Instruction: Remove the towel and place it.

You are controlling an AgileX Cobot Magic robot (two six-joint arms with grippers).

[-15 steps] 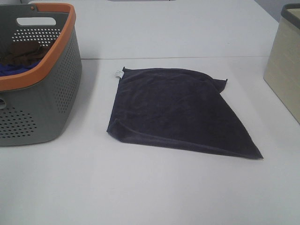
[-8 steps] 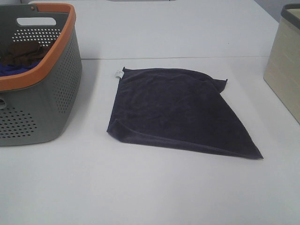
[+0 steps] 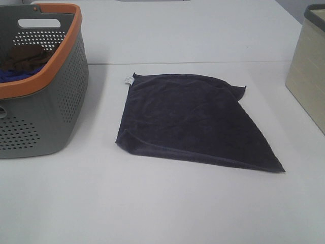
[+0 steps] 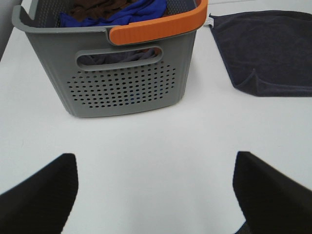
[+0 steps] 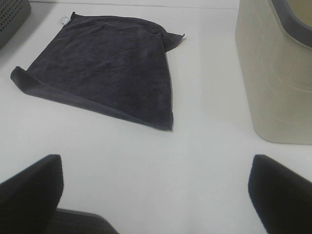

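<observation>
White table (image 3: pixel 167 203) bears the towel (image 3: pixel 193 119); both arms' jaws gape wide, holding and touching nothing.

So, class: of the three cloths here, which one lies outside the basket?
The dark navy towel, spread on the table; the brown cloth and blue cloth sit inside the basket.

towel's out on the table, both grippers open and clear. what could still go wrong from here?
1. The towel lies unevenly, with one corner folded over and its near-left edge curled up; a regrasp could catch a single layer and drag it.
2. The beige bin stands close on the right; a reach by the right gripper might clip its wall.
3. The left gripper faces the grey basket; moving forward risks bumping it.
</observation>
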